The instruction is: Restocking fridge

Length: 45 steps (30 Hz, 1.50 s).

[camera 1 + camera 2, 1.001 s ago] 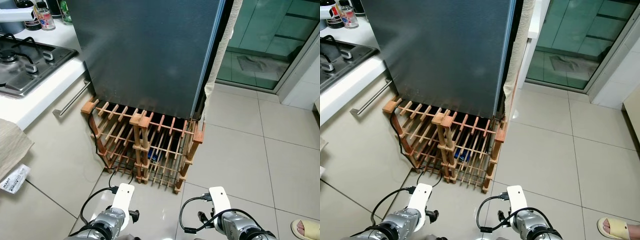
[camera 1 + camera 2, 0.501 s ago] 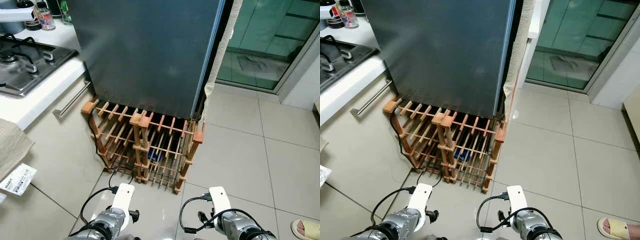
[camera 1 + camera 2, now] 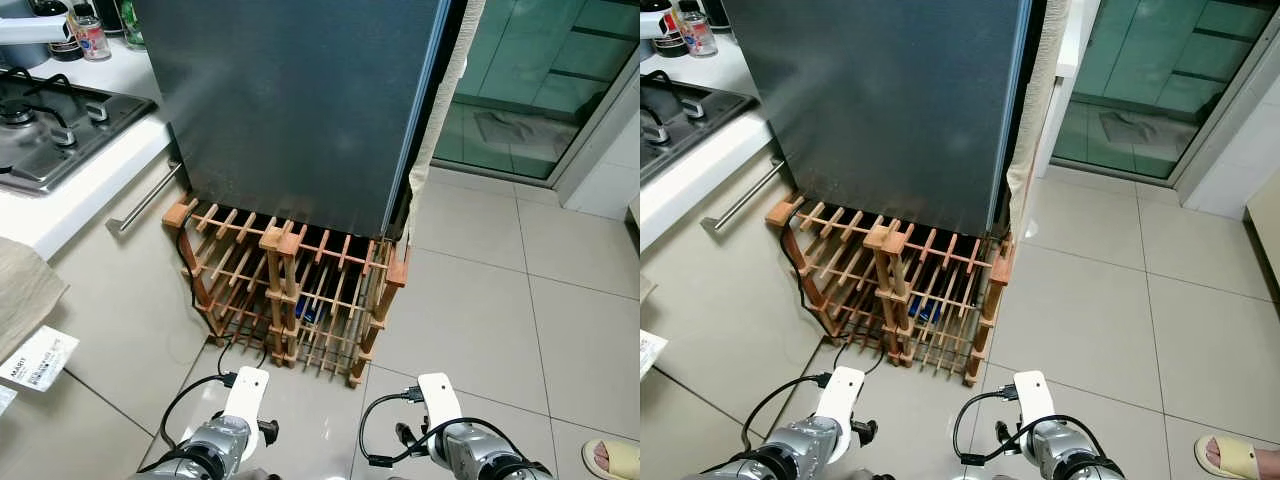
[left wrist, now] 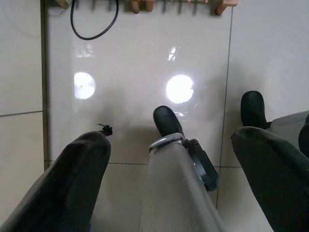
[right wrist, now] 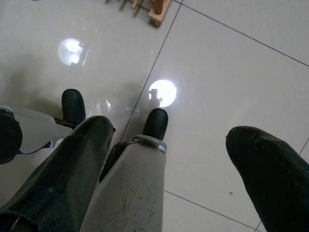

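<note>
The robot stands facing the fridge (image 3: 300,110), whose dark grey door is shut and fills the upper middle of the eye views; since the task is restocking it, I judge that the door must be opened before anything can go in, and no item to stock is in either gripper. Both arms hang low at the robot's sides, which suits standing or walking rather than reaching. The left gripper (image 4: 169,159) points down at the glossy tiled floor (image 3: 470,300) with its two black fingers spread wide and nothing between them; the right gripper (image 5: 169,159) hangs the same way, fingers apart and empty. A wooden wine rack (image 3: 290,290) sits on the floor beneath the fridge, probably put there as a stand, and it is below the door, so it should leave the door's swing free. A black cable (image 3: 188,270) loops down its left end. To the left, a white surface carries a gas hob (image 3: 50,120) and a small jar (image 3: 90,38). The fridge's top and any handle are cut off, so I cannot tell how it opens. A person's sandalled foot (image 3: 612,460) shows at the lower right corner, and a labelled package (image 3: 35,358) is cut off at the left edge.
</note>
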Motion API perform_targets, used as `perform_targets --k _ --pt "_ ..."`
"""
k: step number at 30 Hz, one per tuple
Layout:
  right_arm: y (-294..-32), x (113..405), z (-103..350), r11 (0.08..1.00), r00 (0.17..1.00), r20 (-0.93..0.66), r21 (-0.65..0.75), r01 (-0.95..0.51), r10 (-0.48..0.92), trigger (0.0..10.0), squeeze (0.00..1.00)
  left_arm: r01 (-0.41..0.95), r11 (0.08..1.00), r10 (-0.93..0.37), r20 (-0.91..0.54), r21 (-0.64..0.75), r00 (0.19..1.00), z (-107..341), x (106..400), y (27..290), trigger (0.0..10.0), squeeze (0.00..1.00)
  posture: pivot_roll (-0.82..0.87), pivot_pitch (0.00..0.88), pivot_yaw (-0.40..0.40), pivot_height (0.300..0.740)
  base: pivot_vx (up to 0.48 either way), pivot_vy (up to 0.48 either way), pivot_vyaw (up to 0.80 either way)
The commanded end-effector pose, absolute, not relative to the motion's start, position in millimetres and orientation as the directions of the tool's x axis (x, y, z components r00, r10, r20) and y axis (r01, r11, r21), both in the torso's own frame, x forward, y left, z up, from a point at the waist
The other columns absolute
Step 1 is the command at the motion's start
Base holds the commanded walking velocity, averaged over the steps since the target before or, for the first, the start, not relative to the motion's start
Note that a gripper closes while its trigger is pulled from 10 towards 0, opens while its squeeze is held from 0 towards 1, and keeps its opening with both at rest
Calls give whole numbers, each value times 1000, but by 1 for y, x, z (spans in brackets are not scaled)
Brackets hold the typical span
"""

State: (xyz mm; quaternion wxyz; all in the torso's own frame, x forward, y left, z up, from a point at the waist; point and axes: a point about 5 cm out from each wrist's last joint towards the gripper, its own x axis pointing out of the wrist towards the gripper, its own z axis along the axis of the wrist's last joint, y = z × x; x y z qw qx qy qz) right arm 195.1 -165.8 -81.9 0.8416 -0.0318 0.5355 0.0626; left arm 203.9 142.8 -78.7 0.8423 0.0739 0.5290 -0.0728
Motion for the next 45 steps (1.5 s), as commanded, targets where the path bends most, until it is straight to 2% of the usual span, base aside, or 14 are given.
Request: perform_targets --k 1,25,31,41,43,45 --pt "-173 214 -71 998 445 -895 45 37 24 10000 0 44 999 -33 -895 -15 444 -74 213 152 10000 0 -51 0 -17 740 0 0 0" --pt "-174 214 -71 999 443 -896 39 29 22 10000 0 46 999 -35 -895 -17 445 -73 213 151 10000 0 -51 0 -17 740 0 0 0" --pt "-167 209 -75 993 452 -892 66 98 15 10000 0 29 999 -45 -908 -36 416 -81 200 152 10000 0 -75 0 -26 740 0 0 0" --pt "-165 214 -72 994 465 -885 67 88 18 10000 0 10 998 -63 -893 -65 447 -77 206 147 10000 0 -70 0 -37 740 0 0 0" --pt "-164 216 -71 987 495 -868 106 121 32 10000 0 -2 994 -96 -873 -111 478 -73 213 145 10000 0 -66 0 -44 740 0 0 0" --pt "-164 219 -70 992 522 -852 99 83 42 10000 0 0 990 -122 -842 -144 526 -67 224 145 10000 0 -66 0 -44 740 0 0 0"
